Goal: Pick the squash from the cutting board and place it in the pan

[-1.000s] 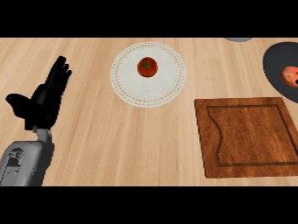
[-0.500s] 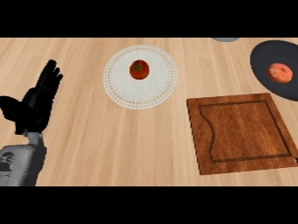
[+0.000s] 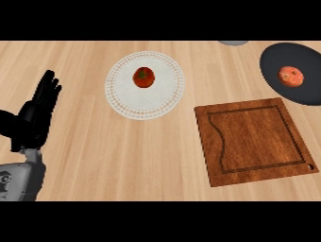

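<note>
We judge the squash (image 3: 291,75) already in the pan (image 3: 315,90), beyond the board (image 3: 255,140); left hand (image 3: 29,117) rests, fingers straight; nothing left to do.

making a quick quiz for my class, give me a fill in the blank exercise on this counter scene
1. The orange squash lies in the dark ____.
2. The wooden cutting board has ____ on it.
3. The red tomato sits on the white ____.
4. The only hand in view is the ____ hand.

Missing words: pan; nothing; placemat; left
</note>
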